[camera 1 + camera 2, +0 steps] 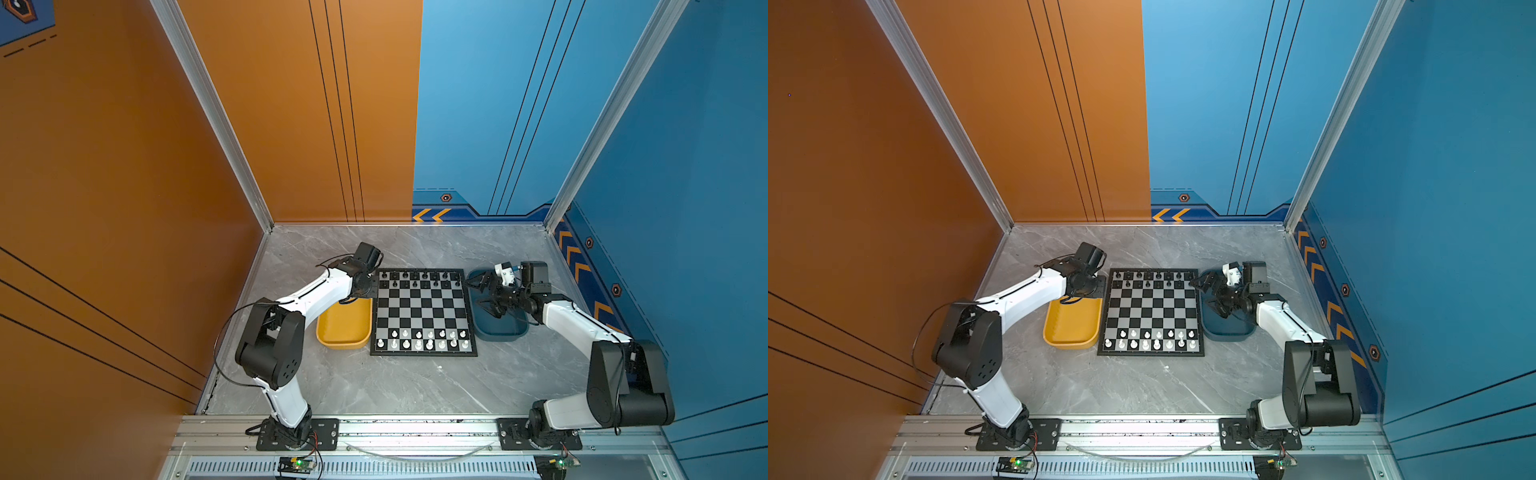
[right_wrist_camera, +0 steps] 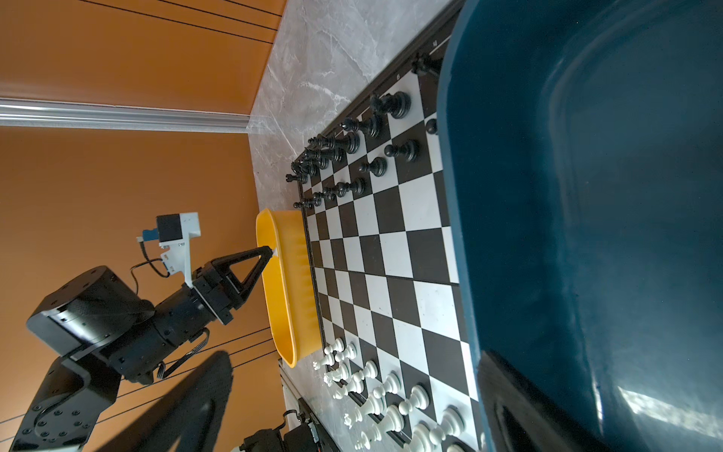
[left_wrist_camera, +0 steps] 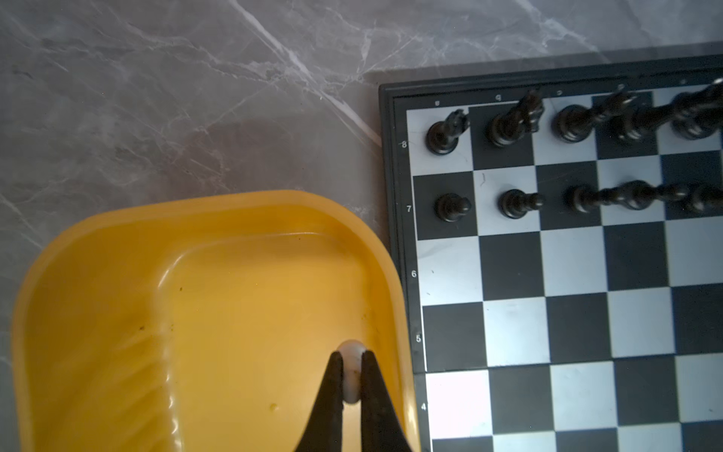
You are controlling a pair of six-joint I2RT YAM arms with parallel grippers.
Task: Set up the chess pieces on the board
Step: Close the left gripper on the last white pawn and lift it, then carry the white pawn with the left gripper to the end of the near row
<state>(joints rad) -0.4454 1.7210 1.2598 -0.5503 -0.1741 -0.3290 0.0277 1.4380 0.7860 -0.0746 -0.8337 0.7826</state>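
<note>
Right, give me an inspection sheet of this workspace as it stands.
Surface: grey marble tabletop, nothing spilled seen.
Job's things: board centred; black pieces in two far rows; white pieces in two near rows, one second-row square bare.
Clutter: yellow tray left of board, blue tray right; nothing loose seen.
Hands: left hand shut on a white piece over the yellow tray; right hand open above the blue tray.
Cables: black cable loops off the left arm, clear of the board.
Surroundings: orange wall, blue wall; metal posts and front rail, circuit boards and wires, orange arrow markings.
</note>
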